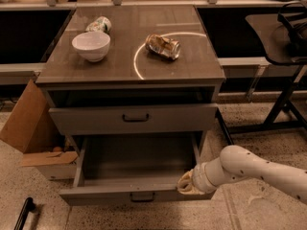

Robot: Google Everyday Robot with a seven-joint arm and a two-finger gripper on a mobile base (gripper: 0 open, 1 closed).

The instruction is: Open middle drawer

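Jutting forward from the cabinet in the lower centre of the frame, the middle drawer stands wide open, its flat grey front panel well ahead of the cabinet face and its deep, plain grey box bare inside. A small dark rectangular pull handle sits at the centre of that front. The gripper is at the right end of the front panel, against the drawer's right front corner; whether it is clamped on the edge or merely resting there cannot be told. Its smooth, rounded white arm, dotted with small dark spots, runs off to the lower right over open speckled floor. Above, the upper drawer lies nearly flush, with a dark gap between it and the overhanging top. The wood-grain cabinet top carries a round white bowl at upper left, a printed can lying on its side just behind it, and a crushed metal can within a thin arc of light. At the left, a brown cardboard box with a loose flap crowds the drawer's left side. At the right, dark metal furniture legs reach close to the cabinet. A dark rod lies on the floor at lower left.
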